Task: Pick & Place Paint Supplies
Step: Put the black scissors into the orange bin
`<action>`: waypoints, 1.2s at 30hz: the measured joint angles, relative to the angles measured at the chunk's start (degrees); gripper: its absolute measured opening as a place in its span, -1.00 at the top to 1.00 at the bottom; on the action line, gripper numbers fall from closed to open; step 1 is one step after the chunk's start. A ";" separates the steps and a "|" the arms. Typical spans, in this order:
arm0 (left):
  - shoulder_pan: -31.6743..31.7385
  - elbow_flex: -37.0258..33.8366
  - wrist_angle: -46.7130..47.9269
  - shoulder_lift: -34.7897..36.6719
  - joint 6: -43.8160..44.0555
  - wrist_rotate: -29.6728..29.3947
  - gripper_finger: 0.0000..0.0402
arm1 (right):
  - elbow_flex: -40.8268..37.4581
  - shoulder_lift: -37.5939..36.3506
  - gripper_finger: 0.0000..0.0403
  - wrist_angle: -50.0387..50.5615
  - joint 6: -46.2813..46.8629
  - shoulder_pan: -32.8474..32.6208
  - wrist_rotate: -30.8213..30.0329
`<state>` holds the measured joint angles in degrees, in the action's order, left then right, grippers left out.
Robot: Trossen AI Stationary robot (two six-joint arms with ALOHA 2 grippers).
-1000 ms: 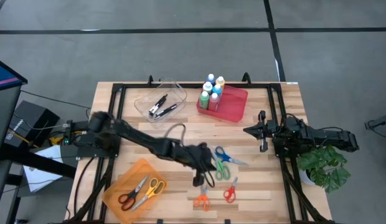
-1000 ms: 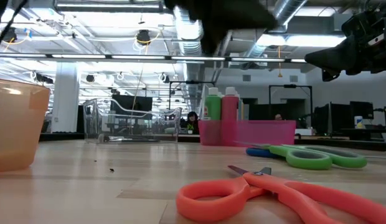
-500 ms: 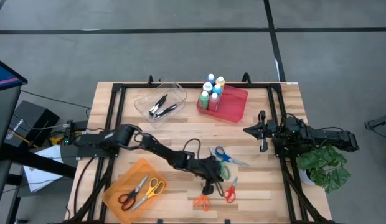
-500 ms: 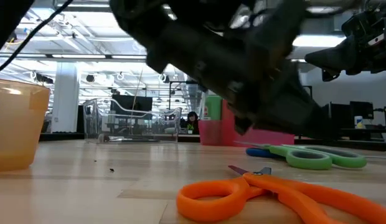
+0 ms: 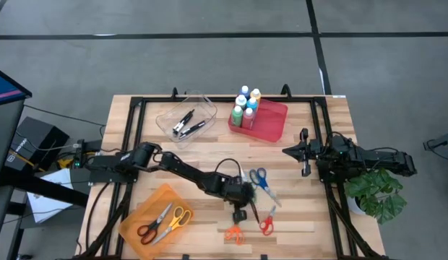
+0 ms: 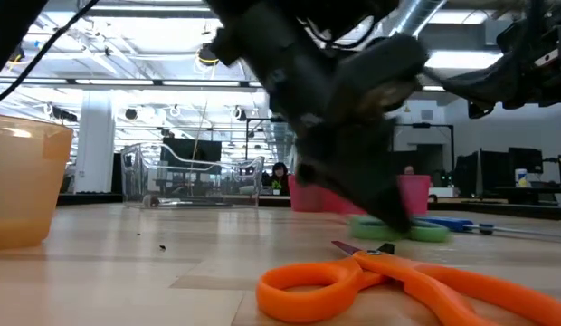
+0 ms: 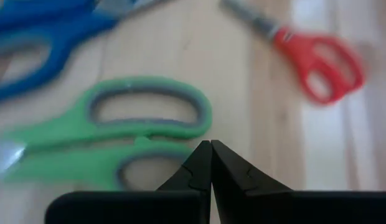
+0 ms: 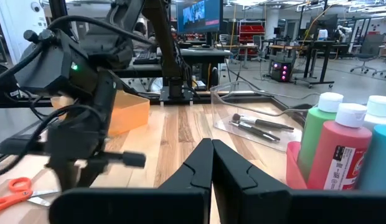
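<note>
Paint bottles (image 5: 246, 105): about six are counted, upright with white caps, grouped at the near-left end of the red bin (image 5: 271, 123); green, pink and blue bodies are seen in the right wrist view.
Red bin: one, at the table's far edge, right of centre.
Clear tray (image 5: 186, 119): one, left of the red bin, holding dark brushes.
Orange bin (image 5: 148, 209): one, at the front left, holding two scissors, red-handled and yellow-handled.
Loose scissors: four are counted on the table: green (image 7: 112, 140), blue (image 5: 259, 178), red (image 5: 267, 222) and orange (image 5: 233, 232).
Left gripper (image 5: 240, 211): fingers are pressed together, nothing is grasped; the arm is stretched low across the table from the left edge, with the tips just beside the green scissors' handle.
Right gripper (image 5: 290, 151): fingers are pressed together, nothing is grasped; the arm is parked level at the right edge, pointing inward, well apart from the red bin.
Open room: bare wood (image 5: 209, 144) is seen between the clear tray, the red bin and the scissors; the front centre is crowded by scissors.
</note>
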<state>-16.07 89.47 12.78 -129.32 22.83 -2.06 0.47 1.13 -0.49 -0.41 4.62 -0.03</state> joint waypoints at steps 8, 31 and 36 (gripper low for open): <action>-2.14 -0.89 15.92 6.10 6.27 -7.02 1.00 | 0.00 0.00 1.00 0.02 0.00 0.00 0.01; 1.86 -11.45 -0.41 16.55 19.69 -17.57 0.32 | 0.00 0.00 1.00 0.02 -0.02 0.00 0.02; 0.76 -11.52 -0.15 14.05 19.64 -16.01 0.09 | 0.00 0.00 1.00 -0.02 -0.01 -0.01 0.01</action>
<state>-15.32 77.95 12.63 -115.27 42.47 -18.07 0.47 1.13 -0.51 -0.41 4.61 -0.02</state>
